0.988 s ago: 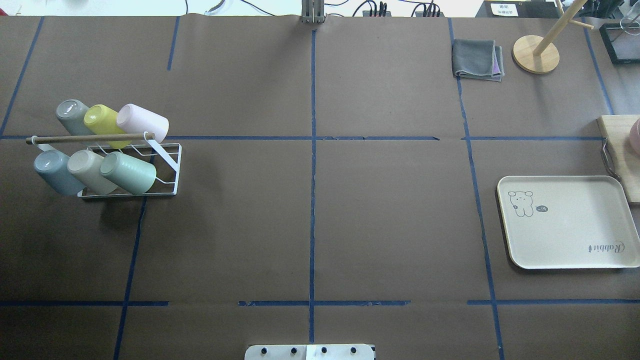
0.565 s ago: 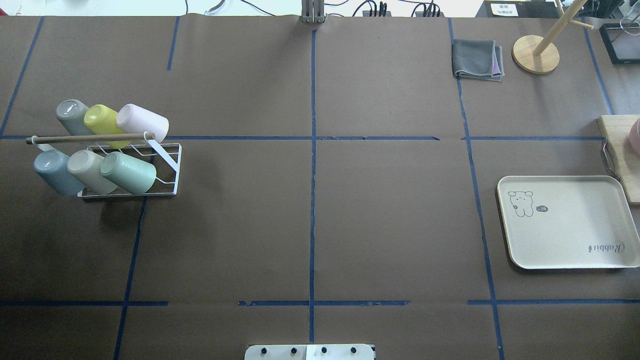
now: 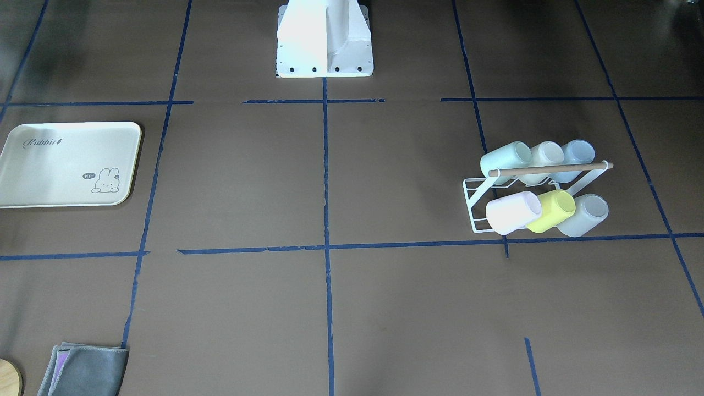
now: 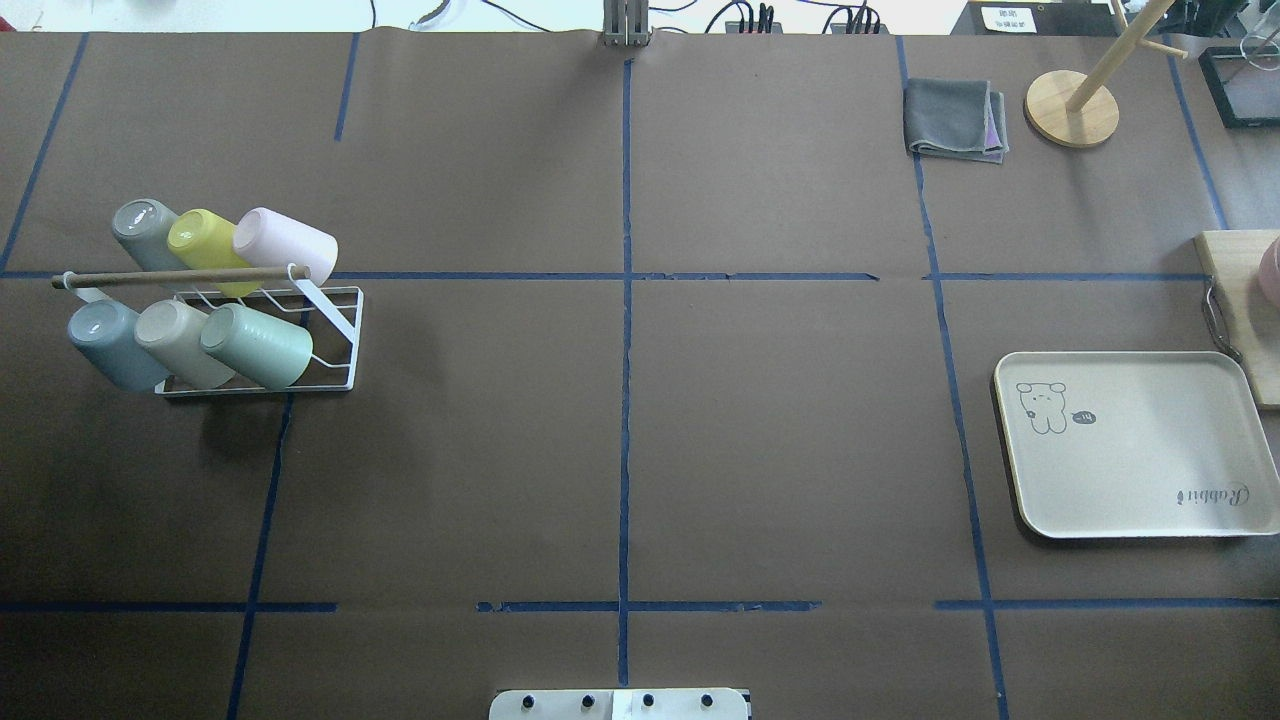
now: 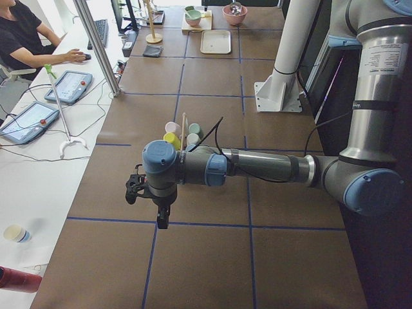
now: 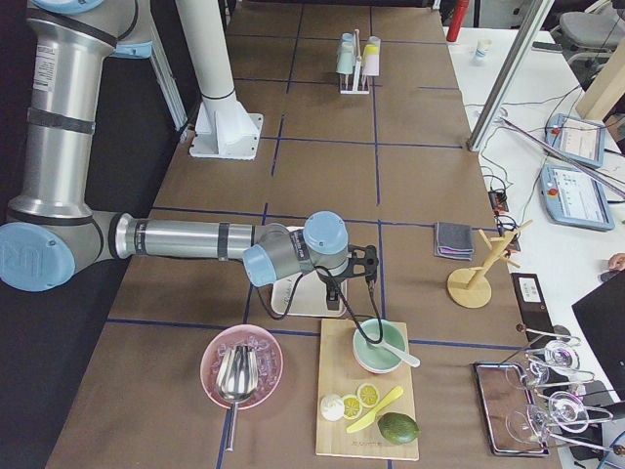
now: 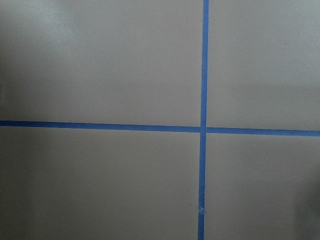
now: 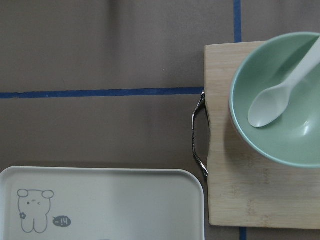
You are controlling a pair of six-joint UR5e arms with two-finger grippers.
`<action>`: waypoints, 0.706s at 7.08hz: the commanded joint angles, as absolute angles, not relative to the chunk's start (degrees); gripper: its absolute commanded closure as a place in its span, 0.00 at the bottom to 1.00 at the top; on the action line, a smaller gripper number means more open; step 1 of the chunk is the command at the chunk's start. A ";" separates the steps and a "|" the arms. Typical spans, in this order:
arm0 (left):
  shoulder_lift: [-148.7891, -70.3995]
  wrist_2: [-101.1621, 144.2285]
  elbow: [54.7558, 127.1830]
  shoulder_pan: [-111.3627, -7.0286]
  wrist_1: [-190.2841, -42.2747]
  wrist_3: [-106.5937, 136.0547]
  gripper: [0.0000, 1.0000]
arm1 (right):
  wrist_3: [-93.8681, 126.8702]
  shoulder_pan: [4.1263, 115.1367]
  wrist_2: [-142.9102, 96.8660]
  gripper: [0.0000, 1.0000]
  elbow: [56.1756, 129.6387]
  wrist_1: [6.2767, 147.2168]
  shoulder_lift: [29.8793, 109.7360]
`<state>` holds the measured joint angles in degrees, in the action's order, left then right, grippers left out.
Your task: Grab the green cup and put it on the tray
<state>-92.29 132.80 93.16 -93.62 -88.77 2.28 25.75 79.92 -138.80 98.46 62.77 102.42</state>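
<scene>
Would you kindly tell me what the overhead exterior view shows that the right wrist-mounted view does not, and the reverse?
Only the overhead exterior view shows the green cup lying tilted on the white wire rack, the folded grey cloth and the round wooden stand. Only the right wrist-mounted view shows the green bowl with a white spoon in it. Both show the tray with its bunny drawing, and the wooden board with its metal handle beside it.

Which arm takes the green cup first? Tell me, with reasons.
Left. The green cup sits in the rack, on the same side as the left arm; the right arm hangs by the tray, far across the table.
</scene>
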 commanded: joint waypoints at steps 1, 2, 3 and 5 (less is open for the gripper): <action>-92.29 132.80 93.08 -93.60 -88.77 2.29 0.00 | 35.12 75.08 -136.60 0.00 97.73 56.36 104.67; -92.20 132.80 93.16 -93.60 -88.77 2.29 0.00 | 36.11 72.80 -134.49 0.00 97.39 55.55 105.46; -92.20 132.80 93.16 -93.60 -88.77 2.29 0.00 | 36.65 71.64 -134.04 0.00 96.08 53.81 105.64; -92.20 132.80 93.34 -93.60 -88.77 2.29 0.00 | 44.43 66.48 -132.29 0.00 93.97 46.45 106.52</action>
